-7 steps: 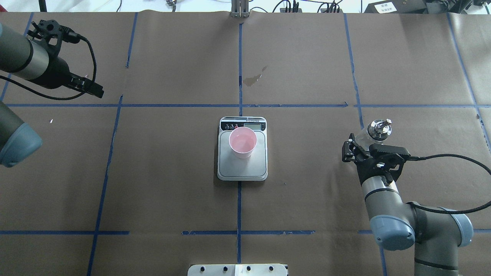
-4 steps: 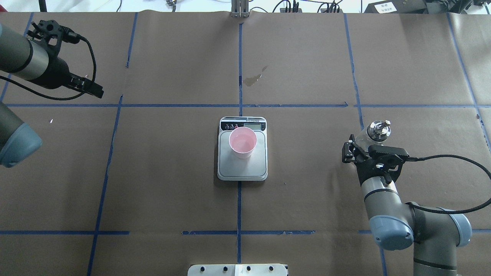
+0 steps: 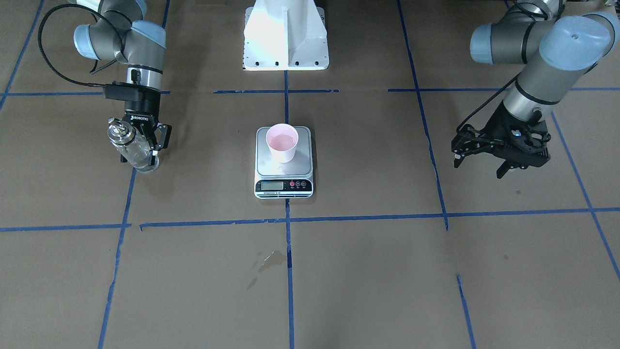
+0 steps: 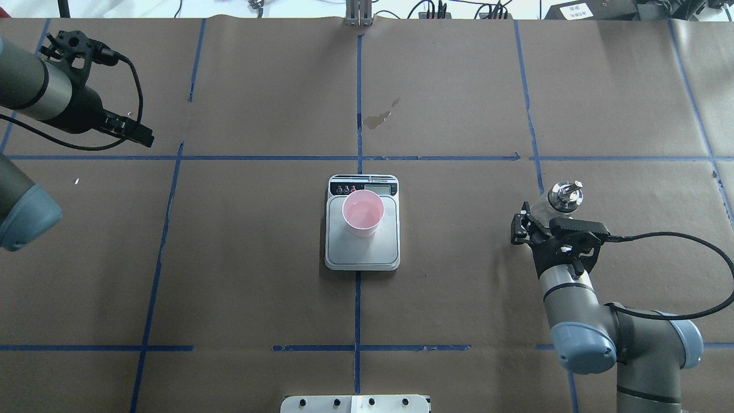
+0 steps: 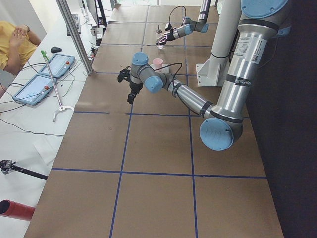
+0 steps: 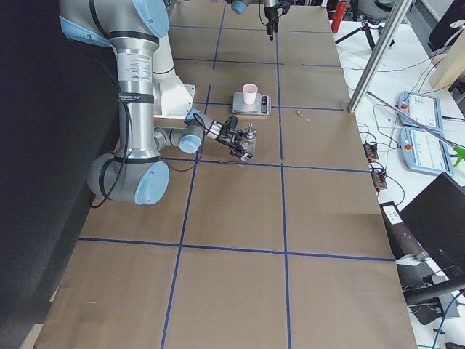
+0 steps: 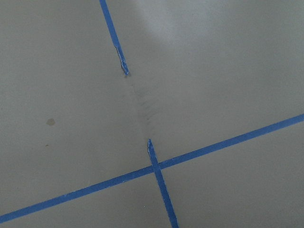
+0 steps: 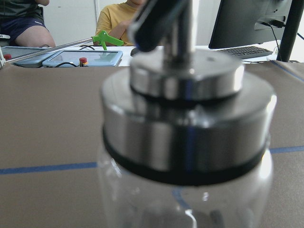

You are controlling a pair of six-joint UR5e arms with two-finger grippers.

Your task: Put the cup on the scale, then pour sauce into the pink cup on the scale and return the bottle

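The pale pink cup (image 4: 363, 213) stands upright on the scale (image 4: 362, 255) at the table's middle, with pinkish liquid in it; it also shows in the front-facing view (image 3: 282, 142) on the scale's steel platform (image 3: 284, 167). My right gripper (image 3: 147, 148) is shut on the clear glass bottle (image 3: 131, 148), slightly tilted, its base at the brown paper, far to the scale's right. The bottle's metal pourer cap (image 4: 565, 195) shows overhead and fills the right wrist view (image 8: 185, 123). My left gripper (image 3: 479, 157) is open and empty, hovering far on the other side of the scale (image 4: 137, 133).
A light tan patch (image 4: 379, 119) lies on the paper beyond the scale. Blue tape lines (image 7: 156, 166) cross the brown paper. The white robot base (image 3: 286, 34) stands behind the scale. A person in yellow (image 5: 15, 42) sits beyond the table's far edge.
My right arm has barely moved the bottle. The left arm has barely shifted. Cup and scale have not moved.
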